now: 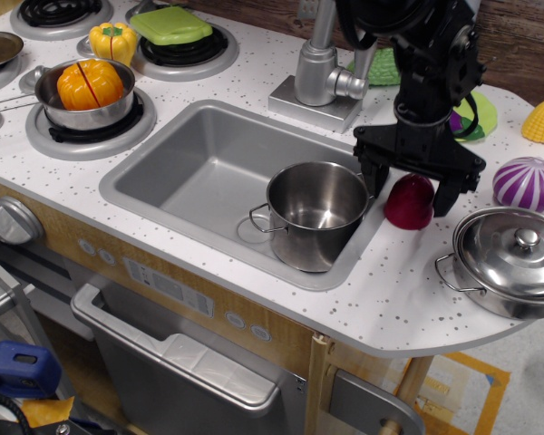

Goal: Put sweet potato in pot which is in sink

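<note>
The sweet potato (410, 203), a glossy red-magenta dome, sits on the white countertop just right of the sink (195, 172). The pot (315, 213), shiny steel with two loop handles and no lid, stands in the sink's front right corner. My black gripper (410, 188) is open and lowered over the sweet potato, one finger (370, 181) to its left near the pot's rim, the other finger (450, 192) to its right. The fingers straddle it without closing on it.
A lidded steel pot (512, 258) stands at the right front. A purple-and-white striped toy (527, 182) and a corn (543, 120) lie at the right. The faucet (325, 77) rises behind the sink. A pan with an orange vegetable (88, 91) sits on the left burner.
</note>
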`<state>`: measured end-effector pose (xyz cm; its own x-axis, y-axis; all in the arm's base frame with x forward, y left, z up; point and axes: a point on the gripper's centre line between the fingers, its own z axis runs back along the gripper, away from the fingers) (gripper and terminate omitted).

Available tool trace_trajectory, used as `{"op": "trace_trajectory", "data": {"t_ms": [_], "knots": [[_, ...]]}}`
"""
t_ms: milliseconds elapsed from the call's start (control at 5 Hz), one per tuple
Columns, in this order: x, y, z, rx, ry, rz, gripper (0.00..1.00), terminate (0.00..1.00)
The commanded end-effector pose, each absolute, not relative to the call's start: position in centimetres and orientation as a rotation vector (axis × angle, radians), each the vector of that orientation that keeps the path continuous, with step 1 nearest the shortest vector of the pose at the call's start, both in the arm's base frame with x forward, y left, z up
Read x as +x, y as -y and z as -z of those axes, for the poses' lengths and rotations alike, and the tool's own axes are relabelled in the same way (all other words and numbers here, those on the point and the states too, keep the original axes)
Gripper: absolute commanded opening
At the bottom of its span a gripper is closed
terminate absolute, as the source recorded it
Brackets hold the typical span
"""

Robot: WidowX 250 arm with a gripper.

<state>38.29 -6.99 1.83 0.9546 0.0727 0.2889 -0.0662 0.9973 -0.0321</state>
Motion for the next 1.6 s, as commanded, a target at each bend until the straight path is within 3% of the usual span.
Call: {"op": "trace_trajectory", "data": {"t_ms": [0, 400, 600, 800, 1000, 1200, 1400], "knots": [[39.0, 6.5, -3.2, -0.046, 0.37, -0.062, 1.0, 0.0], [39.3, 6.1, -2.4, -0.05, 0.39, -0.041, 1.0, 0.0], [39.3, 6.1, -2.4, -0.042, 0.394, -0.041, 0.0, 0.0], [39.3, 6.1, -2.6, -0.038, 0.39, -0.041, 0.0, 0.0], [39.4, 5.9, -4.8, 0.011, 0.361, -0.033, 0.0, 0.0], [39.8, 4.9, -8.1, 0.126, 0.325, 0.028, 0.0, 0.0], [39.5, 2.8, -8.4, 0.148, 0.31, 0.059, 0.0, 0.0]]}}
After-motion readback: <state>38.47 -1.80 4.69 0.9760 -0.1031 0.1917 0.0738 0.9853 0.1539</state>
